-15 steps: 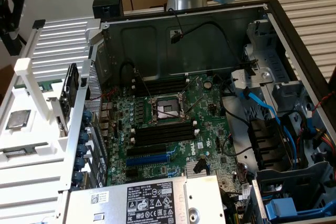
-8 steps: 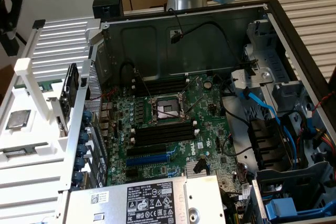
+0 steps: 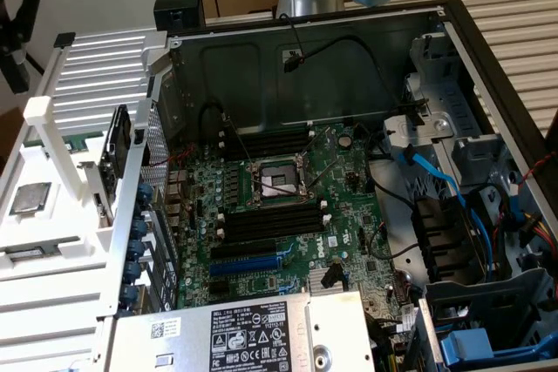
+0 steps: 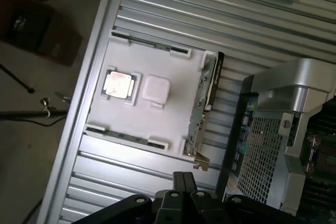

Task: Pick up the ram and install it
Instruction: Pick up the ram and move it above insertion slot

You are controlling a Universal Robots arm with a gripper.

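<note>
Even indoor light; glare on square chip (image 4: 118, 84); wrist view soft, dim at floor corner.

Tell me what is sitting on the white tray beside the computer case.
The white tray holds a small square silver chip in a pocket and the ram standing on edge in a holder. Anything beneath them is hidden.

Open space is lying above the white tray (image 4: 131, 124); an expansion card is standing along its edge nearest the computer case (image 4: 278, 145), crowding that side.
</note>
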